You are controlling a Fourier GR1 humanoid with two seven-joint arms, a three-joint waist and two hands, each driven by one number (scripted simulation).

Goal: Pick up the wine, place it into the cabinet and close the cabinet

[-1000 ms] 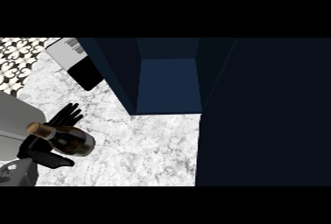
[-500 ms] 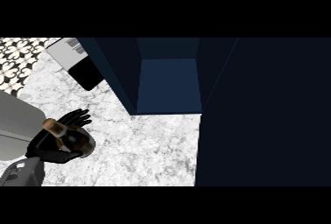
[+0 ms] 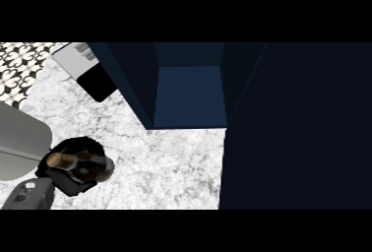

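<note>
One hand (image 3: 73,172) shows, the left, at about 8 o'clock in the head view, and its black fingers (image 3: 76,146) are curled round the wine (image 3: 81,165), hiding most of it. Only the bottle's brown top end (image 3: 59,159) and part of its dark body can be made out between the fingers; the label, if any, cannot be seen. The grey forearm (image 3: 29,196) is cut off by the lower edge at 7 o'clock. The wine is held over the marble counter (image 3: 167,167), well apart from the cabinet (image 3: 189,96), which lies toward 12 o'clock with its blue inside open to view. Its top is cut off by the upper edge. A large dark blue panel (image 3: 298,128), seemingly the cabinet's door, fills the whole 3 o'clock side and hides whatever lies under it. At 11 o'clock a grey and black box (image 3: 87,69) is partly tucked behind the cabinet's left wall, its markings too small to read. A grey rounded shape (image 3: 18,142) at 9 o'clock is cut off by the left edge, and what it is cannot be told. The right hand appears nowhere.
</note>
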